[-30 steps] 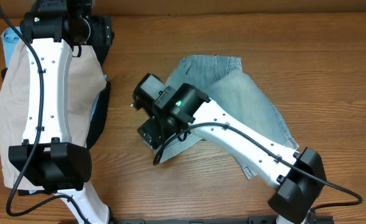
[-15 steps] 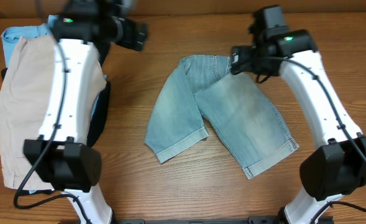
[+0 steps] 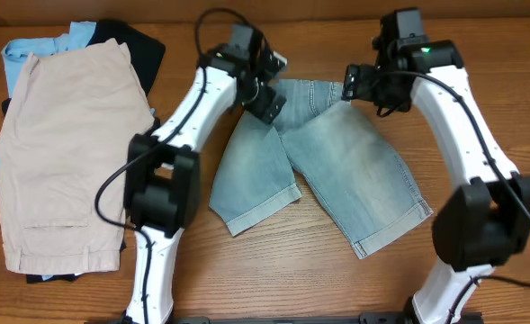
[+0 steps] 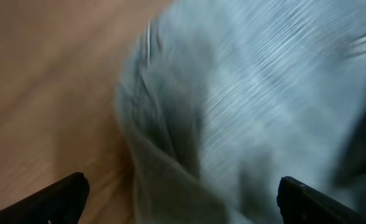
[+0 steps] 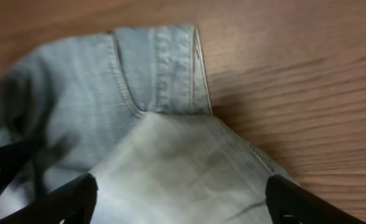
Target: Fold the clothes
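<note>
While the blue jean shorts (image 3: 323,171) lie spread out in the middle of the wooden tabletop (image 3: 282,270), both arms reach over their top edge. The left claw (image 4: 183,198) is over the upper left fold of the shorts. Its two fingers (image 4: 61,194) are spread wide, with blurry jean cloth between them. The right claw (image 5: 181,199) is over the waistband. Its fingers are spread wide too and pinch nothing. Beige shorts (image 3: 67,153) lie on a pile, well apart.

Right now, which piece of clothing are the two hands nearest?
The faded denim shorts mid-table: left hand is over their upper left fold, right hand is over their waistband. The beige shorts lie far left.
</note>
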Available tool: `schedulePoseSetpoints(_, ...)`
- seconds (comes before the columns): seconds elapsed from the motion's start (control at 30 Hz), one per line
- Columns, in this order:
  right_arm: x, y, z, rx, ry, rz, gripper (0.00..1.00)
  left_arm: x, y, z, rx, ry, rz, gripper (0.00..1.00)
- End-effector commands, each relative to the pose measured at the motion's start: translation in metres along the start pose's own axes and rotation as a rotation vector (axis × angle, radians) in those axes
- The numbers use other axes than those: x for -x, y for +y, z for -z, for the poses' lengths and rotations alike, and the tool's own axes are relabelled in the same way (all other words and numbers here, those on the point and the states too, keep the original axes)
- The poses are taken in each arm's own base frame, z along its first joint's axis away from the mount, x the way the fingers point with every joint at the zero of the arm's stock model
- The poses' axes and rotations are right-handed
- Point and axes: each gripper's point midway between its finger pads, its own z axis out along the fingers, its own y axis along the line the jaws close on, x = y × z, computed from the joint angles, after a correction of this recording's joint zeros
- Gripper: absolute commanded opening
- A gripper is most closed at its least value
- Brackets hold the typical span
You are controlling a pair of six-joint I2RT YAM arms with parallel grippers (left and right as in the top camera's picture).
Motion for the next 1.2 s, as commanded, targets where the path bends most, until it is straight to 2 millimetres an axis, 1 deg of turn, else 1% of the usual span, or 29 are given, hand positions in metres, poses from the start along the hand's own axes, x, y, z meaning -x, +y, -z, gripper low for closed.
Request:
schedulePoseSetpoints(0.0,-0.009,-0.006,-0.026,-0.028,0.064,-0.029,0.82,-0.012,0.016,-0.005,0.075,0.048,0.085,0.89)
schedulePoseSetpoints(0.03,-0.011,-0.008,-0.03,-0.033,0.078,-0.031,0.79,-0.016,0.02,-0.004,0.087,0.061,0.104,0.83)
schedulePoseSetpoints(0.07,-0.013,-0.009,-0.033,-0.037,0.089,-0.032,0.73,-0.02,0.023,-0.003,0.102,0.076,0.122,0.73)
schedulePoseSetpoints(0.1,-0.014,-0.009,-0.035,-0.039,0.095,-0.032,0.69,-0.025,0.027,-0.003,0.113,0.091,0.137,0.59)
schedulePoseSetpoints(0.13,-0.015,-0.009,-0.036,-0.039,0.098,-0.033,0.63,-0.029,0.03,-0.002,0.127,0.108,0.153,0.37)
schedulePoseSetpoints(0.17,-0.015,-0.009,-0.036,-0.039,0.097,-0.033,0.58,-0.035,0.032,-0.001,0.132,0.127,0.161,0.28)
schedulePoseSetpoints(0.2,-0.014,-0.009,-0.036,-0.038,0.097,-0.032,0.53,-0.039,0.033,0.0,0.13,0.143,0.167,0.22)
schedulePoseSetpoints(0.23,-0.015,-0.008,-0.036,-0.031,0.098,-0.031,0.49,-0.045,0.033,0.001,0.126,0.164,0.172,0.18)
schedulePoseSetpoints(0.27,-0.015,-0.006,-0.036,-0.019,0.1,-0.031,0.46,-0.05,0.033,0.002,0.122,0.186,0.177,0.1)
schedulePoseSetpoints(0.3,-0.015,-0.004,-0.037,-0.012,0.103,-0.028,0.46,-0.056,0.033,0.004,0.117,0.209,0.183,0.04)
schedulePoseSetpoints(0.4,-0.011,-0.003,-0.04,-0.006,0.089,-0.026,0.47,-0.072,0.033,0.015,0.108,0.278,0.235,0.04)
schedulePoseSetpoints(0.43,-0.009,-0.001,-0.04,0.004,0.079,-0.024,0.47,-0.074,0.033,0.02,0.108,0.293,0.255,0.04)
schedulePoseSetpoints(0.5,-0.003,0.008,-0.04,0.052,0.061,0.002,0.47,-0.074,0.036,0.036,0.119,0.307,0.295,0.04)
schedulePoseSetpoints(0.53,-0.002,0.02,-0.039,0.121,0.057,0.061,0.5,-0.073,0.041,0.048,0.145,0.311,0.333,0.04)
schedulePoseSetpoints(0.6,-0.003,0.044,-0.035,0.262,0.057,0.157,0.52,-0.073,0.05,0.074,0.217,0.319,0.425,0.04)
schedulePoseSetpoints(0.63,-0.003,0.05,-0.034,0.286,0.055,0.176,0.52,-0.074,0.053,0.087,0.249,0.322,0.463,0.04)
schedulePoseSetpoints(0.7,-0.003,0.054,-0.034,0.283,0.047,0.19,0.52,-0.072,0.055,0.105,0.277,0.315,0.504,0.04)
schedulePoseSetpoints(0.77,-0.003,0.062,-0.035,0.283,0.033,0.217,0.53,-0.069,0.053,0.11,0.269,0.298,0.515,0.05)
schedulePoseSetpoints(0.8,-0.003,0.067,-0.037,0.275,0.025,0.231,0.53,-0.068,0.052,0.109,0.264,0.295,0.514,0.04)
schedulePoseSetpoints(0.87,-0.003,0.073,-0.044,0.228,0.008,0.262,0.58,-0.067,0.049,0.108,0.262,0.299,0.508,0.04)
schedulePoseSetpoints(0.93,-0.007,0.075,-0.056,0.165,0.007,0.29,0.8,-0.068,0.048,0.106,0.261,0.301,0.505,0.04)
schedulePoseSetpoints(1.03,-0.022,0.08,-0.079,0.128,0.051,0.366,0.91,-0.066,0.048,0.105,0.262,0.295,0.505,0.04)
schedulePoseSetpoints(1.13,-0.037,0.079,-0.099,0.115,0.11,0.376,0.91,-0.067,0.052,0.106,0.265,0.289,0.513,0.04)
schedulePoseSetpoints(1.17,-0.039,0.078,-0.103,0.111,0.123,0.374,0.88,-0.067,0.054,0.106,0.266,0.289,0.516,0.04)
